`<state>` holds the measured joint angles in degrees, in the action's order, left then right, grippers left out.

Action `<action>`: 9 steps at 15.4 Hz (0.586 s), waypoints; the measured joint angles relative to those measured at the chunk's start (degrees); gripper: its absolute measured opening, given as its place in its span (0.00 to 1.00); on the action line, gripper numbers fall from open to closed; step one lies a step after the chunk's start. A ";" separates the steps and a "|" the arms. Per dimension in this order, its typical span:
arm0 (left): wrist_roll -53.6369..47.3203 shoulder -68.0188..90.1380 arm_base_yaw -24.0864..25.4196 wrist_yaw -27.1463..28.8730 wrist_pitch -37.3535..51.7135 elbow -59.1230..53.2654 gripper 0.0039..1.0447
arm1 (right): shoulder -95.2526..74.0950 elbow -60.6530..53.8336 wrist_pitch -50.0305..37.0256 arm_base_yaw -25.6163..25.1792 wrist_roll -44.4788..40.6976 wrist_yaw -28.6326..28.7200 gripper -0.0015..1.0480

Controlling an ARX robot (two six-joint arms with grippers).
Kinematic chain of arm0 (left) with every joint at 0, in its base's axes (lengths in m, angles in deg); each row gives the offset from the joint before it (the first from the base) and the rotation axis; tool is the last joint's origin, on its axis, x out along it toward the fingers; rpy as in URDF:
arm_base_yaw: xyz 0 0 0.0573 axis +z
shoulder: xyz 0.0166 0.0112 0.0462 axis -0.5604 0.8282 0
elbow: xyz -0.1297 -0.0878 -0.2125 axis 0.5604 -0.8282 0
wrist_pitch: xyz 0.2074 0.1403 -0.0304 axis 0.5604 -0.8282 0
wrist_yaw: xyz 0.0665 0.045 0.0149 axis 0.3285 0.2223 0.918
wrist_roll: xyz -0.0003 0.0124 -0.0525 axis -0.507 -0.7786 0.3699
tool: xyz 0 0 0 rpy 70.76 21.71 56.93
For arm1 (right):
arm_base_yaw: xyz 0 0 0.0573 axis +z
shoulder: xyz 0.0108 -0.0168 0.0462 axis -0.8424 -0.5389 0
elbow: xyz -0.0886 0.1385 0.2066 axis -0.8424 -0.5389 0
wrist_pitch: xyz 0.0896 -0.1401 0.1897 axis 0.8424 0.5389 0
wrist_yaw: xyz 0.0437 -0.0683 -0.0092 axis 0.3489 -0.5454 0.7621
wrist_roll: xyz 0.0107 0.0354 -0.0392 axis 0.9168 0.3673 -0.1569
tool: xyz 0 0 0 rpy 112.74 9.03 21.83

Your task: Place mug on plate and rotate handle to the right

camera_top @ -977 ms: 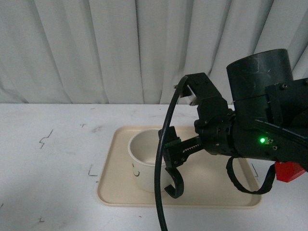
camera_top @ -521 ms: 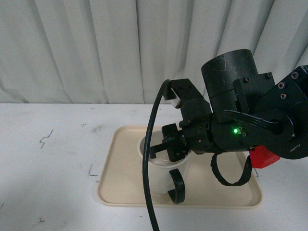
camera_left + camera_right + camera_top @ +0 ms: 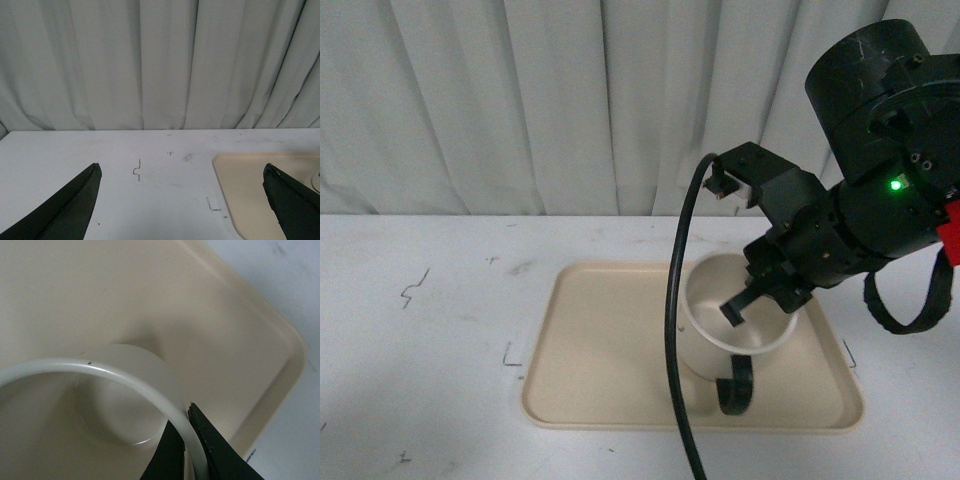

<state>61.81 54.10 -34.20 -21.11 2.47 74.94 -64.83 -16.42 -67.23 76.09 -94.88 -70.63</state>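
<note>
Cream-white cylindrical mug (image 3: pixel 720 290): over the right half of the plate, mouth tipped toward my front camera. I cannot tell if its base sits flat.
Glossy black loop handle (image 3: pixel 736 385): points at the camera, lower end just beside the plate's front rim.
Beige rectangular plate with low rim (image 3: pixel 610 340): left half bare, open room there. The mug is nearer the right rim than the left one.
Right gripper (image 3: pixel 752 300): nearly closed, pinching the mug's rim wall. My right wrist view shows one black finger (image 3: pixel 212 450) outside the wall and the other inside, both touching it.
Left gripper (image 3: pixel 181 170): spread wide, nothing between its fingers, well apart from the mug, looking over bare table and the plate's left end.
White table (image 3: pixel 420 350): open to the left and in front of the plate, only small dark marks.
Black cable (image 3: pixel 675 330): hangs across the mug's left edge in the front view, hides part of it.
Pale pleated curtain (image 3: pixel 520 100): closes off the table's far edge.
</note>
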 joint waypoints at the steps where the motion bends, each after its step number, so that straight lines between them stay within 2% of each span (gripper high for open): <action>1: 0.00 0.00 0.00 -0.02 -0.02 0.00 0.94 | 0.94 0.04 2.97 0.04 -6.01 0.31 0.03; 3: 0.00 0.00 0.00 -0.02 0.00 0.00 0.94 | 1.09 3.76 8.52 0.92 -18.99 0.22 0.03; 4: 0.00 0.00 0.00 -0.02 -0.02 0.00 0.94 | 0.94 6.54 11.87 1.84 -25.44 -1.55 0.03; 7: 0.00 0.00 0.00 -0.02 -0.02 0.00 0.94 | 0.00 14.05 23.04 5.88 -45.51 -9.40 0.03; 8: 0.00 0.00 0.00 0.00 -0.02 0.00 0.94 | -0.79 15.23 26.32 6.88 -49.77 -13.27 0.03; 9: 0.00 0.00 0.00 0.00 0.00 0.00 0.94 | -2.03 16.04 27.89 7.37 -49.90 -17.22 0.03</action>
<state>61.81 54.10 -34.20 -21.11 2.47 74.94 -66.86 -0.37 -39.34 83.45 -144.78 -87.85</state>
